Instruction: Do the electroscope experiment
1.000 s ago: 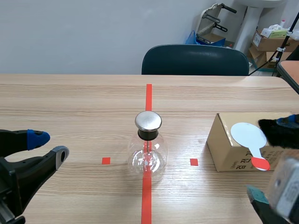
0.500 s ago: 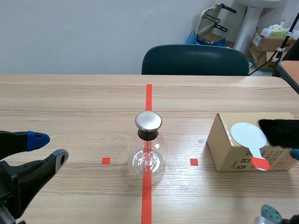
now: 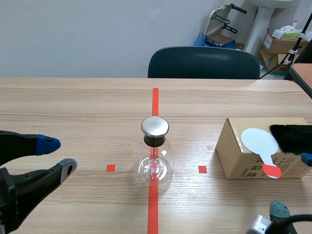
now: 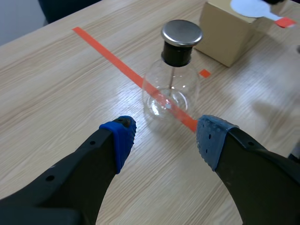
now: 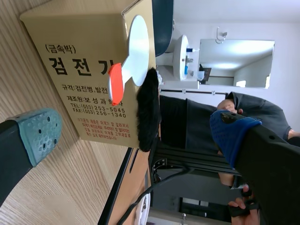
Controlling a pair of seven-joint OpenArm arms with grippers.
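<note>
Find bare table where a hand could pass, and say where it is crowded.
Bare: between flask and box, and the far table beyond both. Crowded: the box top, holding paddle and fur; the part-open left gripper sits left of the flask.

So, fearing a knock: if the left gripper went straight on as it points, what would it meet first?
Probably the clear round glass flask with a silver metal cap, straight ahead of the part-open left gripper, though depth is unclear.
</note>
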